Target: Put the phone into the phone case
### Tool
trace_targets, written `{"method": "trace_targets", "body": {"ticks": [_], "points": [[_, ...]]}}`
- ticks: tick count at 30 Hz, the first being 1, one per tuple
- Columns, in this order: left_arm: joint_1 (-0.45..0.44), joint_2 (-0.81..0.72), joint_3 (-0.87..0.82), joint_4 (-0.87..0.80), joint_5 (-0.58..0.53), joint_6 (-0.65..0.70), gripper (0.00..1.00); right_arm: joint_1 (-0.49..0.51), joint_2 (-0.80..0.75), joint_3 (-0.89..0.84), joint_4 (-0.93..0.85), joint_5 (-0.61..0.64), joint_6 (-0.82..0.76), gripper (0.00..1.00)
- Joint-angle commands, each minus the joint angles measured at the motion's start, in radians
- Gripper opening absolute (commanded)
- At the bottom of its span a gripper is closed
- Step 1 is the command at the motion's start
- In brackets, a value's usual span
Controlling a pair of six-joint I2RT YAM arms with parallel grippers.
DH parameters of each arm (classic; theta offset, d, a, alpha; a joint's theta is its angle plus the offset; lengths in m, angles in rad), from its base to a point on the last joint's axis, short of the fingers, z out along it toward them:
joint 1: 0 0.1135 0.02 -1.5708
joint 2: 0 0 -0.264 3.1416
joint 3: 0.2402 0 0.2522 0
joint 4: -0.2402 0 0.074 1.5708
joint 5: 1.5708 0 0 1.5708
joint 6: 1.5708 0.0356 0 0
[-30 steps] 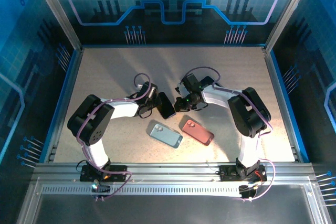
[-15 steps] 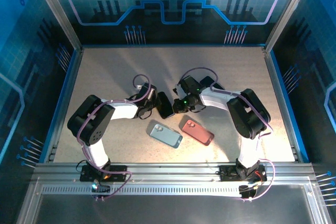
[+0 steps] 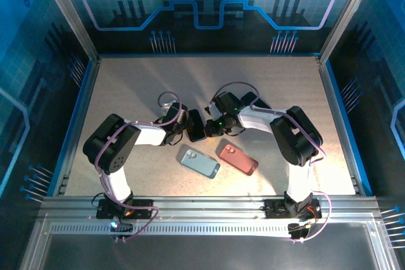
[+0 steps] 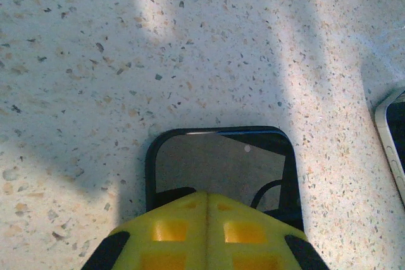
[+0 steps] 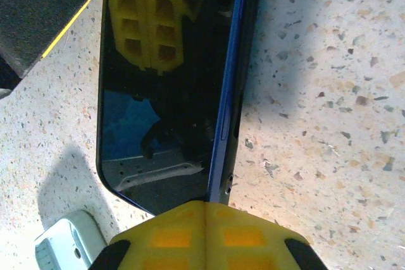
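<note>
Glossy glass phone (image 5: pixel 136 118) lies on matt, speckled stone-like table (image 4: pixel 190 42).

Phone (image 3: pixel 197 126) btwn L fingers (image 3: pixel 187 129), R fingers (image 3: pixel 209 128); blue case (image 3: pixel 200 162), red case (image 3: pixel 238 159) near

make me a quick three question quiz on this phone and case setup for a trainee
1. True or false: the black phone already sits inside the red case.
2. Multiple choice: seen from the top camera, the light blue case lies A) left of the red case, B) behind the phone, C) on top of the right arm.
3. Fill in: the left pincer and the right pincer, at either side of the phone, both have their fingers ___ (open or shut).
Key: 1 false; 2 A; 3 shut.
</note>
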Motion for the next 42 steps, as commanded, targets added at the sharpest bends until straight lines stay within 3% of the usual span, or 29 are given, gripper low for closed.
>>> {"method": "trace_targets", "body": {"ticks": [1,14,26,42], "points": [[-0.032,0.077,-0.081,-0.21,0.108,-0.022,0.0,0.086,0.239,-0.102,-0.086,0.175,-0.022,0.0],[-0.031,0.027,-0.121,-0.203,0.113,-0.028,0.0,0.111,0.156,-0.003,-0.185,0.195,-0.027,0.0],[-0.007,0.041,-0.194,-0.138,0.174,-0.105,0.0,0.182,0.256,0.062,-0.257,0.266,-0.048,0.0],[0.052,0.054,-0.269,-0.053,0.252,-0.125,0.0,0.234,0.441,0.122,-0.287,0.229,-0.039,0.0]]}}
